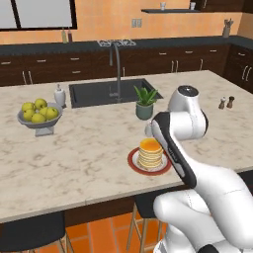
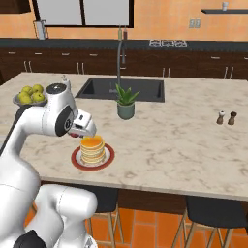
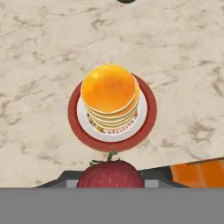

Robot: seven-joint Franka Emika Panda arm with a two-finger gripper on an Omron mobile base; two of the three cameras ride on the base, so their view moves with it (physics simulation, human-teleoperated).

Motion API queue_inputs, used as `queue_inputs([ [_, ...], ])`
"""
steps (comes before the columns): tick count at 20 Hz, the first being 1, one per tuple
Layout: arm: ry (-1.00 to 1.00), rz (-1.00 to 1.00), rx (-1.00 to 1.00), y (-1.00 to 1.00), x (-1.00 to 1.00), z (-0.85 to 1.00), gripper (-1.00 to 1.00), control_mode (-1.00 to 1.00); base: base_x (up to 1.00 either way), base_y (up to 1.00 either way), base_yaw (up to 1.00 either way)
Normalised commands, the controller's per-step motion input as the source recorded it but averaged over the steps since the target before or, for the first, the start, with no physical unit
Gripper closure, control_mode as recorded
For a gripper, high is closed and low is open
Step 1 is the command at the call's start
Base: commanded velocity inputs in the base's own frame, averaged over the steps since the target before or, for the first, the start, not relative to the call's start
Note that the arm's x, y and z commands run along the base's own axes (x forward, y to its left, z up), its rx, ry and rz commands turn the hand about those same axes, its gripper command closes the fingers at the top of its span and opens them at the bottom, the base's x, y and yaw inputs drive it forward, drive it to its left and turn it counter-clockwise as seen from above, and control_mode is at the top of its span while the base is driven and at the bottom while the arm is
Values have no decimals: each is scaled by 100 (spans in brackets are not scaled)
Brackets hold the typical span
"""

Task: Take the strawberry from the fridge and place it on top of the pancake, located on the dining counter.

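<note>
The strawberry (image 3: 110, 174), red with a small green stem, sits between my gripper's (image 3: 110, 181) fingers, which are shut on it. The pancake (image 3: 109, 94) is a golden stack on a red-rimmed plate (image 3: 74, 122) on the pale marbled dining counter (image 3: 43, 43). In the hand view the stack lies just ahead of the strawberry and below it. From the right base view, my gripper (image 2: 80, 134) hovers just above the top of the pancake (image 2: 92, 147). The pancake (image 1: 150, 152) stands near the counter's front edge (image 1: 74, 197). The fridge is out of view.
A potted plant (image 1: 145, 103) stands behind the pancake, beside the dark sink (image 1: 108, 91) and its curved tap (image 1: 116, 69). A bowl of yellow fruit (image 1: 39, 114) and a soap bottle (image 1: 60, 95) sit at the left. Salt and pepper shakers (image 1: 226, 103) stand far right. Stools (image 2: 213, 213) are below the edge.
</note>
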Motion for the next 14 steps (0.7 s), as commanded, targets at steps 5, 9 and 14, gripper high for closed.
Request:
queue_inputs([
  [5,0,-2,-9,0,100,-57,100,-100,0,0,0],
  [9,0,0,-12,0,96,-56,100,-100,0,0,0],
  [14,2,0,0,-1,58,-19,100,-100,0,0,0],
])
